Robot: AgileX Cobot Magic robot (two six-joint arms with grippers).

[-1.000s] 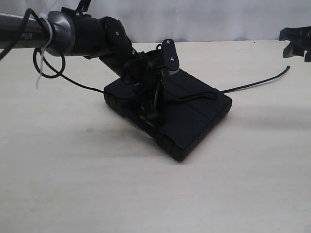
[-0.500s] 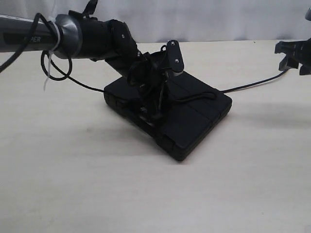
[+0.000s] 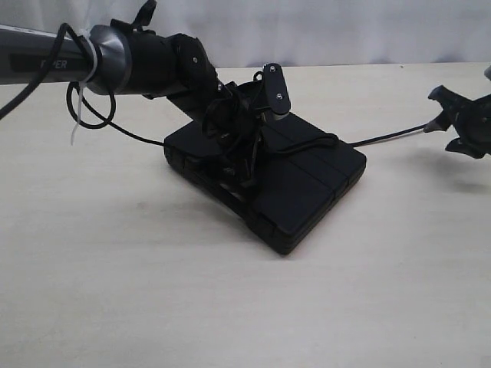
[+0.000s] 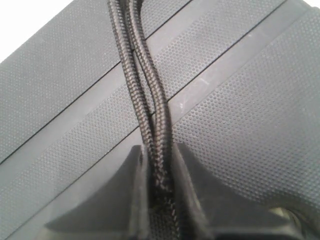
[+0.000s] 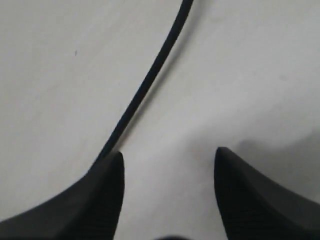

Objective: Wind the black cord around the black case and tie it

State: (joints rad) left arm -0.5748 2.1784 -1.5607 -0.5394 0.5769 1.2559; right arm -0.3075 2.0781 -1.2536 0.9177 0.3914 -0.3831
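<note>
While the pale table (image 3: 115, 291) is smooth, the matte black case (image 3: 307, 192) near its middle (nearer the far edge) shows pebbled, ribbed plastic. My left gripper (image 4: 160, 157) pinches two braided strands of the black cord (image 4: 145, 90) over the lid; my right gripper (image 5: 168, 152) stands spread, cord beside one finger. Lettering on the left arm (image 3: 31, 54) is partly hidden.

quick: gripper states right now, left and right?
Left gripper: closed on two strands of the black cord.
Right gripper: open, holding nothing.
</note>
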